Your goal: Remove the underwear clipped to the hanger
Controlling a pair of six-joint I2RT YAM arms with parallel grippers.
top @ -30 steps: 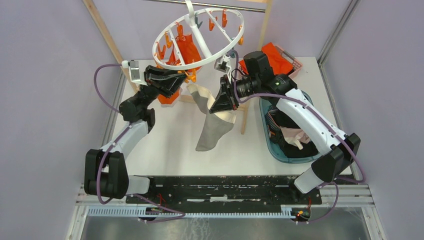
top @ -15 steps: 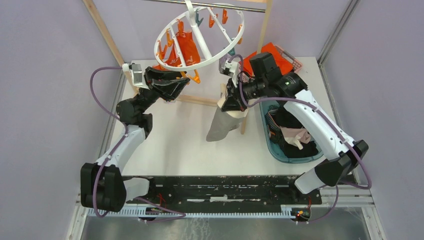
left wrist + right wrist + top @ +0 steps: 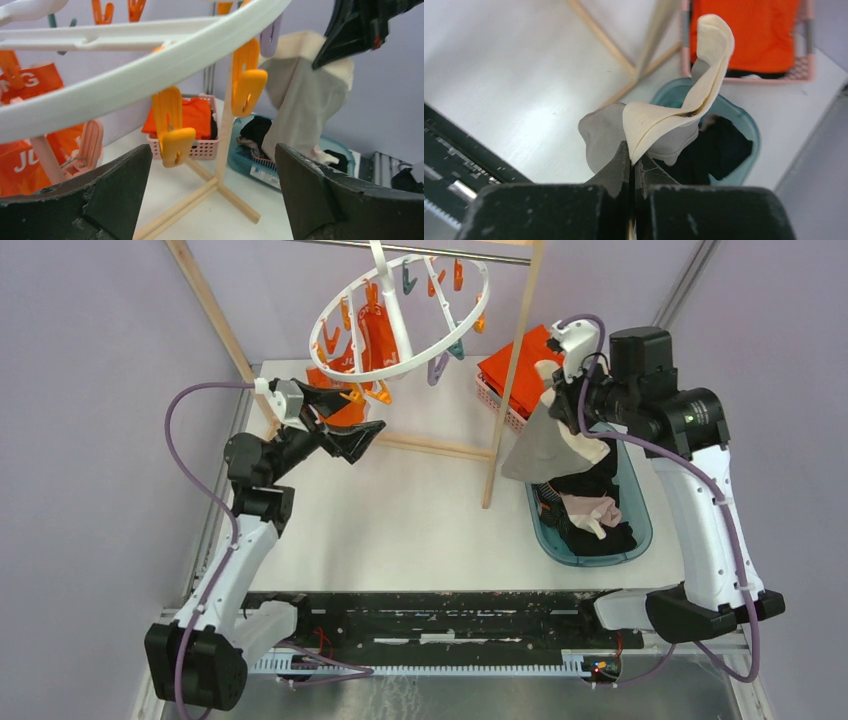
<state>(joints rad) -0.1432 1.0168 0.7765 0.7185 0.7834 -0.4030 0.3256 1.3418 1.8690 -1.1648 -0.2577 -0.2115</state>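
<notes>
Above table (image 3: 400, 520), right fingers (image 3: 616, 170) pinch beige underwear (image 3: 659, 125).

You have a white table (image 3: 400, 530) carrying everything. At its far right a teal tub (image 3: 585, 562) of dark and pale clothes sits just beside a pink basket (image 3: 492, 398) holding orange cloth. The wooden frame (image 3: 440, 448) stands across the far middle.

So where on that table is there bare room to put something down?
Bare: the table in the middle, between the left arm and the teal tub, this side of the wooden frame. Crowded: the right, tub and pink basket.
</notes>
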